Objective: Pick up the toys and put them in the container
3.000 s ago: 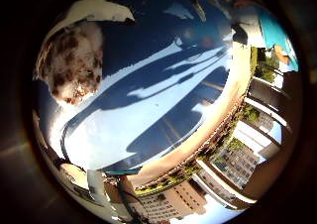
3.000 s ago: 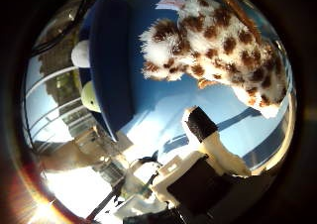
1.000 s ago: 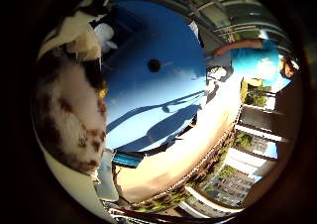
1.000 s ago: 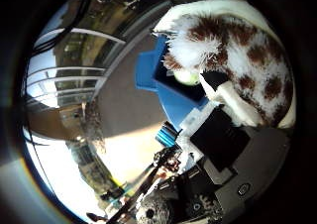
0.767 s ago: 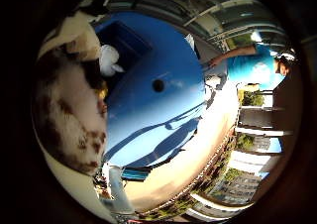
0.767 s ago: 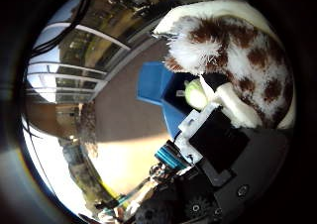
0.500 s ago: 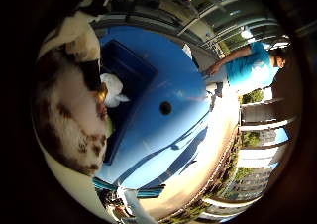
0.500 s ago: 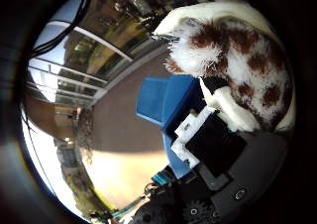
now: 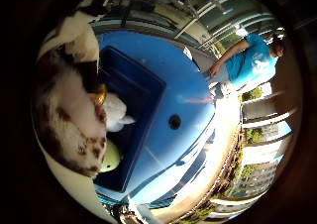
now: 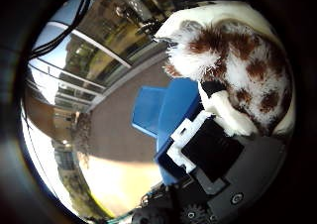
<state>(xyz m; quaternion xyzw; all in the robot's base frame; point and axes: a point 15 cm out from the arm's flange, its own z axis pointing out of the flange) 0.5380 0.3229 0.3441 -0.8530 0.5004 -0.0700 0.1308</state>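
Observation:
A white plush toy with brown spots fills much of both palm views, pressed close to my palm. My right hand is shut on it, and a white and black finger lies against its fur. The plush hangs in the air over the near edge of a deep blue container. Inside the container lie a white soft toy and a yellow-green ball. The plush hides part of the container's inside.
The container stands on a round blue table with a dark hole in its top. A person in a teal shirt stands beyond the table by railings. Brown floor lies below.
The plush lay on the blue table earlier; now it is off the table in my hand. My hand has moved until the container with its two toys shows beneath the palm.

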